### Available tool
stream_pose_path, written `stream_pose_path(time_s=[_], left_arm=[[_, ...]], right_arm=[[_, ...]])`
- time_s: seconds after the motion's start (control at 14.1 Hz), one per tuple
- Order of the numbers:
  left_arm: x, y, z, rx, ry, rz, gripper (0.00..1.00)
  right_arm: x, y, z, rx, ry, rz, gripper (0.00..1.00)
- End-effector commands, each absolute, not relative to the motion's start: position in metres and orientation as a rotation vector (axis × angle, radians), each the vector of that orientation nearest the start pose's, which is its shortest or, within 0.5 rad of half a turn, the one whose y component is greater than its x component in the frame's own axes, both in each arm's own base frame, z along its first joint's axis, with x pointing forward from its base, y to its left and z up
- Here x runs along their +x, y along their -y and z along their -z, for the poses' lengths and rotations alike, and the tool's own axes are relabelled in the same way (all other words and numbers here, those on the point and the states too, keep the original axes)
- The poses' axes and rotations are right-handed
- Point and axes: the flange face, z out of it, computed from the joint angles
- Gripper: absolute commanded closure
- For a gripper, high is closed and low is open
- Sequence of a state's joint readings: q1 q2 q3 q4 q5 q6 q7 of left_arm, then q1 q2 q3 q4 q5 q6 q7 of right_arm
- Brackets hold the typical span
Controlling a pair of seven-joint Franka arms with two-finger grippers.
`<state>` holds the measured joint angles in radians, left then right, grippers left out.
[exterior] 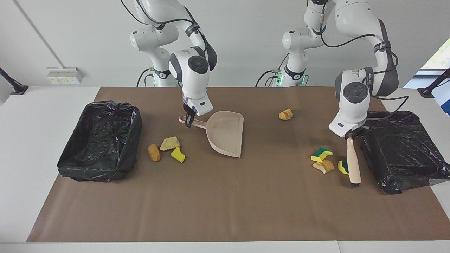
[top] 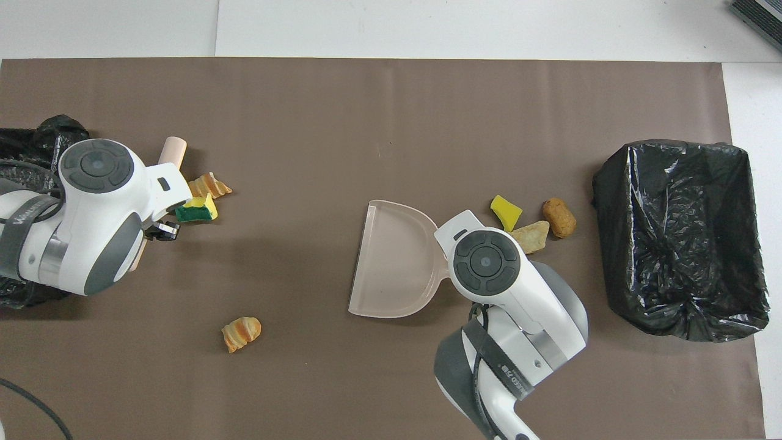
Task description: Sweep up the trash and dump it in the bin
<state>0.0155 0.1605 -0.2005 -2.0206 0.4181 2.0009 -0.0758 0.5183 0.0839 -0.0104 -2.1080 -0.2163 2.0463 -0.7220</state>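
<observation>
Seven scraps (exterior: 170,143) in three spots, three at frame left-centre, three at right, one croissant-like piece (exterior: 285,114) upper centre; two bins (exterior: 100,140); right gripper (exterior: 188,121) clamps dustpan (exterior: 225,135), mouth facing frame right; left gripper (exterior: 351,135) clamps brush (exterior: 353,162), long axis up-down in frame.

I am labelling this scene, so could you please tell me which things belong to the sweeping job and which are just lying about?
Belong to the job:
- dustpan, in right gripper
- brush, in left gripper
- seven scraps
- two bag-lined bins

Just there:
- brown table cover
- wall sockets
</observation>
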Motion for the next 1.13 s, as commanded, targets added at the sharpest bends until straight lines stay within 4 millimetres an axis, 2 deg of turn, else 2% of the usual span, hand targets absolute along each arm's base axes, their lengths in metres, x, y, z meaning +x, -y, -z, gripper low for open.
stream_pose_path(time_s=[0.0, 0.14, 0.28, 0.43, 0.64, 0.92, 1.06], left_arm=[[0.548, 0.107, -0.380, -2.786, -0.435, -0.207, 1.00], [0.538, 0.112, -0.406, -2.862, -0.387, -0.202, 1.00], [0.529, 0.130, -0.419, -2.921, -0.388, -0.200, 1.00], [0.521, 0.143, -0.430, -2.964, -0.387, -0.209, 1.00], [0.502, 0.151, -0.453, -2.983, -0.389, -0.243, 1.00], [0.472, 0.183, -0.460, -2.958, -0.460, -0.358, 1.00], [0.457, 0.182, -0.457, -2.962, -0.468, -0.455, 1.00]], right_arm=[[0.480, -0.243, -0.364, -2.632, 2.022, -0.236, 1.00], [0.479, -0.241, -0.353, -2.629, 2.020, -0.230, 1.00], [0.481, -0.242, -0.346, -2.625, 2.021, -0.217, 1.00], [0.480, -0.242, -0.346, -2.625, 2.020, -0.222, 1.00], [0.481, -0.242, -0.346, -2.625, 2.014, -0.221, 1.00], [0.480, -0.242, -0.346, -2.625, 2.008, -0.220, 1.00], [0.480, -0.242, -0.346, -2.628, 2.004, -0.222, 1.00]])
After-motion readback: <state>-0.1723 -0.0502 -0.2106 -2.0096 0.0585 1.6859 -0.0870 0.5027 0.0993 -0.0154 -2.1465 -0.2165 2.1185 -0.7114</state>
